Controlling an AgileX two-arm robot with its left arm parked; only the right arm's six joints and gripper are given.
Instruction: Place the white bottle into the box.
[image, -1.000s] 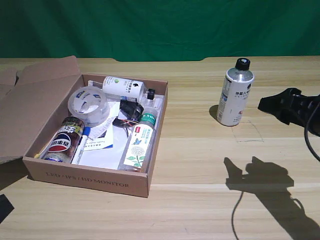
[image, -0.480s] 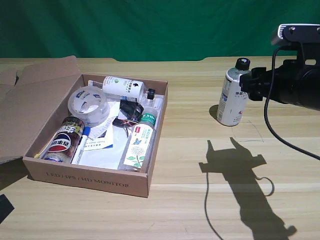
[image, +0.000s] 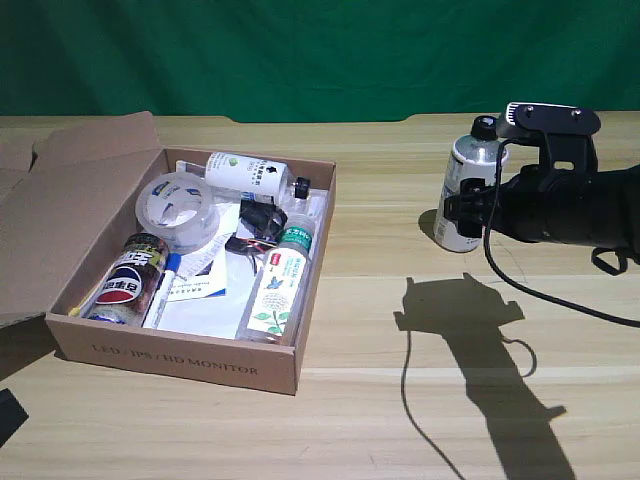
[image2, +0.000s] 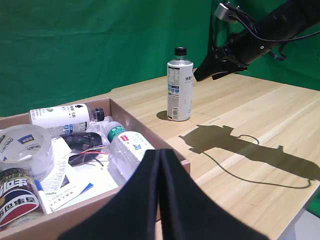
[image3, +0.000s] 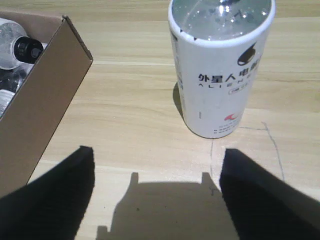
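White bottle (image3: 220, 65), a tall cylinder with silvery shoulder and black cap, is stood upright on the wooden desk (image: 400, 400), well apart from the shallow brown cardboard box (image: 190, 355). Its long axis is vertical. The right arm's black pincer (image3: 156, 192) is held wide open and empty; the bottle is seen directly ahead, between the spread fingers' line.

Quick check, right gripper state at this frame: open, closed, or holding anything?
Right gripper: open, holding nothing; its fingers are spread wide and apart from the white bottle, which stands upright on the table.
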